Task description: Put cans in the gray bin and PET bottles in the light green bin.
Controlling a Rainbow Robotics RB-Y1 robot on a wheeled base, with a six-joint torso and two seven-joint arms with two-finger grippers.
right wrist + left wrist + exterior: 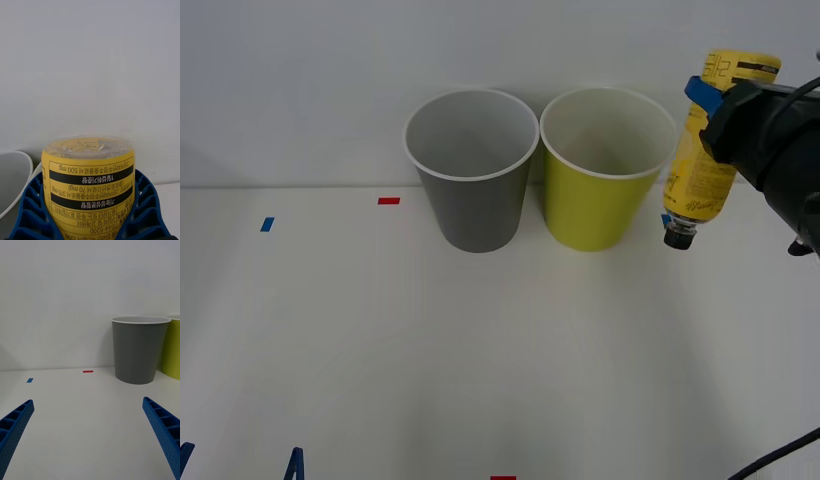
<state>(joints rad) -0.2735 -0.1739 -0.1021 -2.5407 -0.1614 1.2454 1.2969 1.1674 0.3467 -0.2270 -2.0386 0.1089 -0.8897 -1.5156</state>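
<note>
A PET bottle [702,160] with a yellow label and dark cap hangs upside down in the air, just right of the light green bin [600,200], cap pointing down. My right gripper [710,95] is shut on its upper body; its blue fingers [26,210] wrap the bottle [90,180] on both sides. The gray bin [472,190] stands left of the green one, touching or nearly touching it. My left gripper [88,435] is open low near the table's front left, its fingertips [294,462] at the bottom edge, facing the gray bin [138,350].
A small red tape mark [388,200] and a blue mark [267,224] lie on the white table, left of the bins. Another red mark [502,478] sits at the front edge. A white wall stands right behind the bins.
</note>
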